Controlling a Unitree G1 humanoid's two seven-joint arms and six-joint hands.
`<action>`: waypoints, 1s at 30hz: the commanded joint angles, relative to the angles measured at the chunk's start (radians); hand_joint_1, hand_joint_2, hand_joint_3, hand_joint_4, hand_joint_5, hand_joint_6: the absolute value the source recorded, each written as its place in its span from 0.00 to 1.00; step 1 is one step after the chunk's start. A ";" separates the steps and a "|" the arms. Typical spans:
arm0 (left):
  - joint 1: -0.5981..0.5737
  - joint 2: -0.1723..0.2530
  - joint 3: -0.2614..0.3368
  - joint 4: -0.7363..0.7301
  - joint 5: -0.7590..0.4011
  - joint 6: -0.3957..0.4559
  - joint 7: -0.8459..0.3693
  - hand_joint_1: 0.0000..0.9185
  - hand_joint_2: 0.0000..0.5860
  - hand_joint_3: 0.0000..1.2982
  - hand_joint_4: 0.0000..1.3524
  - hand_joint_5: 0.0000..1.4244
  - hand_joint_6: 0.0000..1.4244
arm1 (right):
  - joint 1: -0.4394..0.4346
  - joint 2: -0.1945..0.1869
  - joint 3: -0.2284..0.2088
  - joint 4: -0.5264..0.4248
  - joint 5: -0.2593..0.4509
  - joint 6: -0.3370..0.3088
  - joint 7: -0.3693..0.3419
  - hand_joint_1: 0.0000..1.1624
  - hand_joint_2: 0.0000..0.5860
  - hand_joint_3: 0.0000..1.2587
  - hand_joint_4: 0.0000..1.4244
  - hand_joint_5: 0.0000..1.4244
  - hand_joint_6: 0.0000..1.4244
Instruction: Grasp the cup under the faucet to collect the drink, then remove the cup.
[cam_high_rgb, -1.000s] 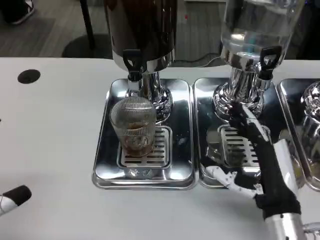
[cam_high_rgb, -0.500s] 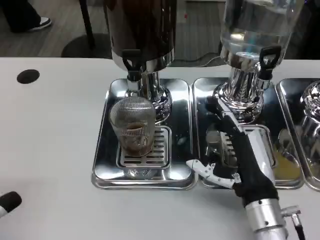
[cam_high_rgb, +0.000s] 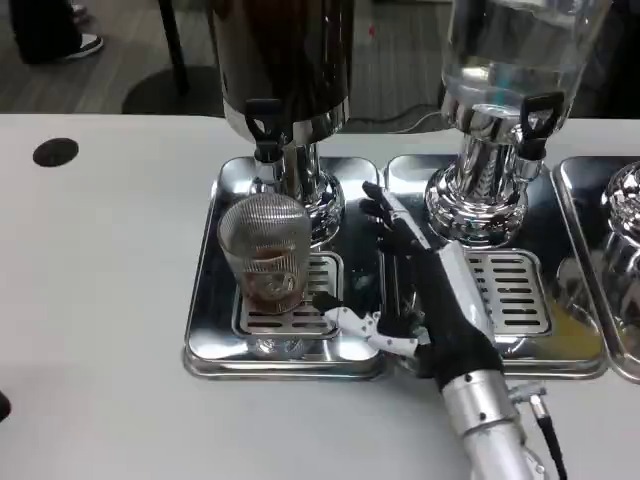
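A ribbed clear glass cup (cam_high_rgb: 266, 250) with a little brown drink in it stands on the drip grate of the left steel tray (cam_high_rgb: 215, 330), under the black faucet (cam_high_rgb: 265, 125) of the dark dispenser. My right hand (cam_high_rgb: 415, 295) hovers just right of the cup with its fingers spread and nothing in it. One finger reaches toward the cup's base without touching it. At the picture's lower left edge shows only a dark tip of my left hand (cam_high_rgb: 3, 405).
A second dispenser (cam_high_rgb: 500, 90) with clear liquid stands on the middle tray (cam_high_rgb: 570, 345) at right. Another steel tray edge (cam_high_rgb: 625, 250) shows at far right. A black hole (cam_high_rgb: 55, 152) marks the white table at left.
My right hand has swung left from the middle tray to beside the cup. My left hand has slid almost out of the picture at lower left.
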 joint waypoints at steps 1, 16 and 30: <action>0.019 -0.016 0.019 -0.008 -0.019 -0.018 -0.013 0.00 0.03 0.00 0.00 0.00 0.00 | -0.058 0.021 0.020 0.056 -0.004 -0.011 -0.014 0.82 0.28 0.07 0.10 0.14 0.15; 0.064 -0.032 0.054 -0.016 -0.021 -0.037 -0.016 0.00 0.03 0.00 0.00 0.00 0.00 | -0.157 0.059 0.051 0.209 0.001 -0.029 -0.028 0.82 0.28 0.07 0.10 0.14 0.17; 0.093 -0.052 0.074 -0.046 -0.027 -0.035 -0.022 0.00 0.03 0.00 0.00 0.00 0.00 | -0.220 0.071 0.045 0.282 0.011 -0.019 -0.025 0.81 0.27 0.06 0.11 0.14 0.16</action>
